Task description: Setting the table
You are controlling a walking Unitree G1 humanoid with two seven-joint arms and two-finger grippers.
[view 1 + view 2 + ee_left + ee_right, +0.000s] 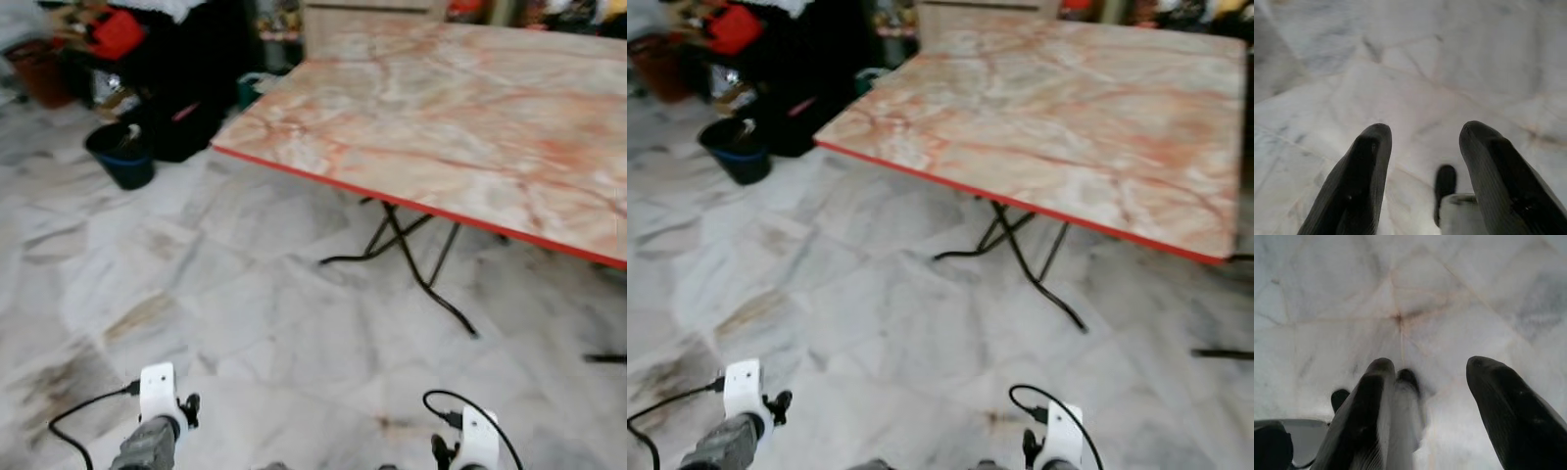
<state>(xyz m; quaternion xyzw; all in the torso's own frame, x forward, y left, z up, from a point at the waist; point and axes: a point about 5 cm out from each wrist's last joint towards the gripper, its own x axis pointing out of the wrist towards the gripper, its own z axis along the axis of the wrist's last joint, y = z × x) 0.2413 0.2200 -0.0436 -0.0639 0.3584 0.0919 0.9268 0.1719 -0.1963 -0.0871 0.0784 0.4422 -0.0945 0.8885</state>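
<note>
Pink marble-pattern table (470, 108), red-edged; grey marble floor (196, 294); left tool (1422, 142), right tool (1430, 377) wide, empty.

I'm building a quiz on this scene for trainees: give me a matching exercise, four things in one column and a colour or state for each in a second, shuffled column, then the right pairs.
Things
1. table top
2. bucket
3. table legs
4. left end effector

Colours or states
A. thin black metal, crossed under the top
B. dark, standing on the floor to the left of the table
C. open, pointing down at the marble floor
D. pinkish marble pattern with a red edge

Pairs: 1-D, 2-B, 3-A, 4-C
</note>
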